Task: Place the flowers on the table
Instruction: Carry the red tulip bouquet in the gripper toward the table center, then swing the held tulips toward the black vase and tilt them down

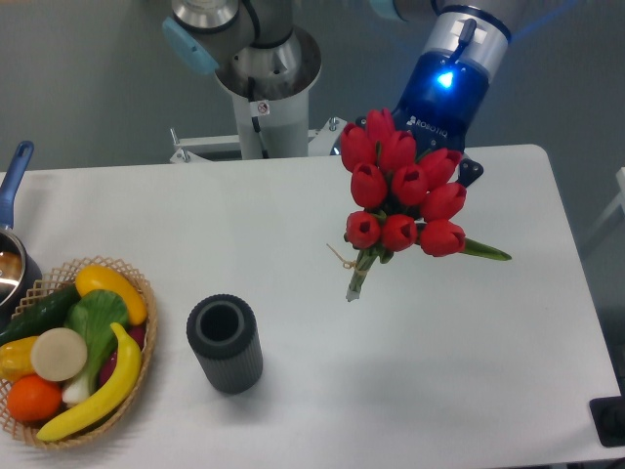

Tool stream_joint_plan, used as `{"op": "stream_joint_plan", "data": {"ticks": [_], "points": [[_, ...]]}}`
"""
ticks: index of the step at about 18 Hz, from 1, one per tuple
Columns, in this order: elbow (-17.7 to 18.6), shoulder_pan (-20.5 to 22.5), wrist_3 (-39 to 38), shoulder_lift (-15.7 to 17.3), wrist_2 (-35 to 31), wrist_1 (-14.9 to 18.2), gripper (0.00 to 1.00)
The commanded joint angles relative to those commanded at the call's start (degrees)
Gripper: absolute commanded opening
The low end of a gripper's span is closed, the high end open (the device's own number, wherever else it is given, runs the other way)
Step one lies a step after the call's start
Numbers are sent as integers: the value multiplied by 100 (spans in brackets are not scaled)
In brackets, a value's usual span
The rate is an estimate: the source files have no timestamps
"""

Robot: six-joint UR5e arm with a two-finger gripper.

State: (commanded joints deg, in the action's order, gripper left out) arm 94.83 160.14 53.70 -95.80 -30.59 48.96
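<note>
The flowers [402, 191], a tied bunch of red tulip buds with green stems and leaves, hang tilted above the right half of the white table [293, 225]. The stem ends point down-left, well above the surface. My gripper [439, 171], lit blue at the wrist, comes down from the upper right behind the buds and is shut on the flowers. Its fingertips are mostly hidden by the blooms, and only a dark finger part shows at the bunch's right side.
A dark grey ribbed cylindrical vase [225, 344] stands upright at the front, left of the bunch. A wicker basket [73, 352] of fruit and vegetables sits at the front left corner. A pot with a blue handle [12, 244] is at the left edge. The robot base [264, 78] stands behind the table.
</note>
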Motion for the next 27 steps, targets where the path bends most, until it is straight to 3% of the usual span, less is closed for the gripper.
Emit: {"op": "stream_joint_plan", "data": {"ticks": [8,10,12,18,23,27], "points": [[-157,18,-18,18,-44,26,41],[-403,79,-9,9,-210,297,41],[-553,53,9,9,-587,623,40],[-518,-79,324,219,-1694,931,40],[-282,-237,967,465,-2617,1528,40],[105,-535,1502,633,-3882,1792,40]]}}
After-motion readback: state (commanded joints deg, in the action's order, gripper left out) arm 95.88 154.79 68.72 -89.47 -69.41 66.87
